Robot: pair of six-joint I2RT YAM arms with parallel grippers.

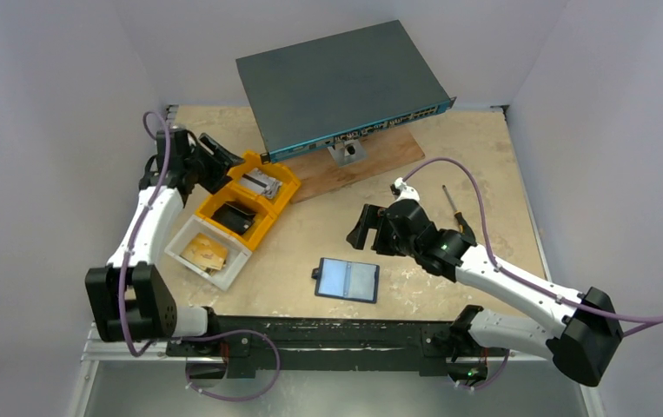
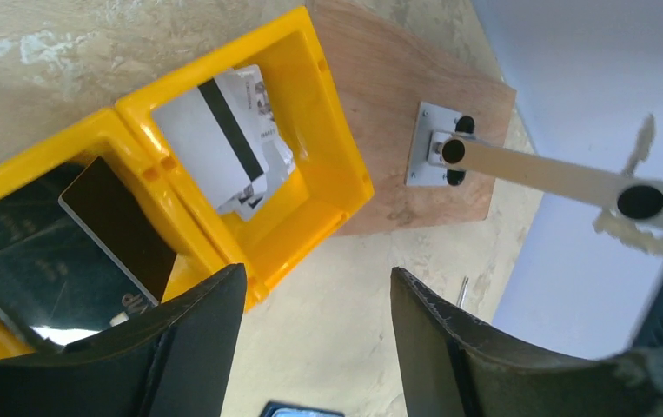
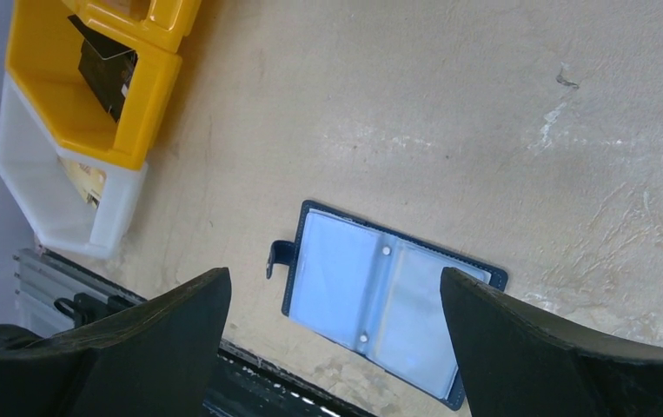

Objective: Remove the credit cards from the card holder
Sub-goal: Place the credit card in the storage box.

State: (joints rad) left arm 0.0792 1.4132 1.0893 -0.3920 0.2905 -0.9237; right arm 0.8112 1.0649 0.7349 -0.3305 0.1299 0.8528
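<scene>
The card holder (image 1: 347, 280) lies open and flat on the table near the front; it is dark navy with a black tab on its left and pale clear sleeves. It also shows in the right wrist view (image 3: 384, 304), and its edge shows in the left wrist view (image 2: 301, 410). I cannot tell if a card is in the sleeves. Pale credit cards (image 2: 215, 139) with a black stripe lie in the far yellow bin (image 1: 267, 184). My left gripper (image 1: 228, 161) is open and empty above the yellow bins (image 2: 317, 274). My right gripper (image 1: 364, 228) is open and empty above the holder (image 3: 334, 274).
A second yellow bin (image 1: 239, 217) holds a dark card (image 2: 119, 226). A white bin (image 1: 206, 252) holds a tan-orange card. A grey network switch (image 1: 336, 82) rests on a wooden board (image 1: 371, 161) with a metal bracket (image 1: 347, 152) at the back. A screwdriver (image 1: 456, 213) lies at right.
</scene>
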